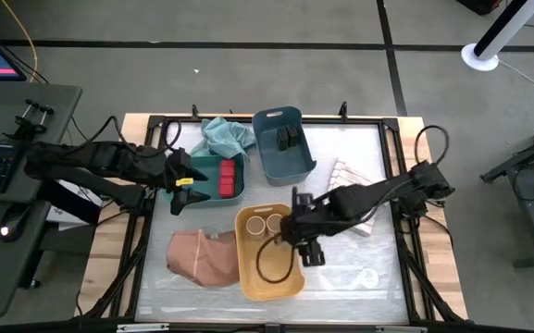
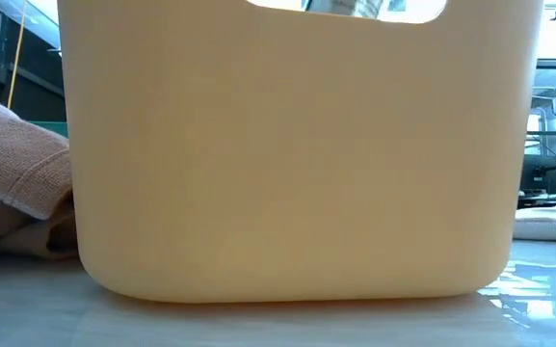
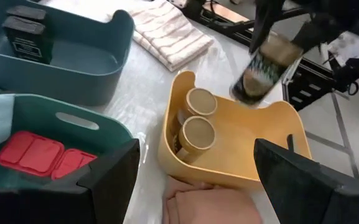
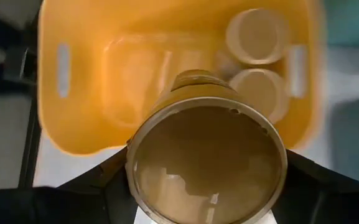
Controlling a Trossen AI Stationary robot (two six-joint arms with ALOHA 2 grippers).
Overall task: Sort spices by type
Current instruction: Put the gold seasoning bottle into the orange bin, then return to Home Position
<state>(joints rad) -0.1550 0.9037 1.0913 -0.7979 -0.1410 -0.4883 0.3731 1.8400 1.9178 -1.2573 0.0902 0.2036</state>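
My right gripper (image 1: 290, 245) is shut on a tan round jar (image 3: 266, 68) that hangs tilted over the yellow bin (image 1: 248, 277). Two more tan jars (image 3: 201, 101) (image 3: 198, 132) stand upright on the bin's floor at its far end. Red boxy containers (image 1: 228, 178) lie in the green bin (image 3: 73, 118). Dark grey boxy ones (image 1: 288, 139) stand in the blue bin (image 1: 280, 165). My left gripper (image 1: 185, 190) waits open beside the green bin, with nothing between its fingers. My right gripper pinches the jar's round side wall (image 4: 135, 155) between its two fingers, near the jar's upper end. The fingers slant down from above and lie along the jar. The jar is lifted clear, tilted, its lower end (image 3: 247, 87) above the yellow bin's open middle.
A tan cloth (image 1: 202, 257) lies left of the yellow bin, a teal cloth (image 1: 228, 137) behind the green bin, and a striped cloth (image 1: 345, 176) under my right arm. The yellow bin's wall (image 2: 297, 173) fills the low view.
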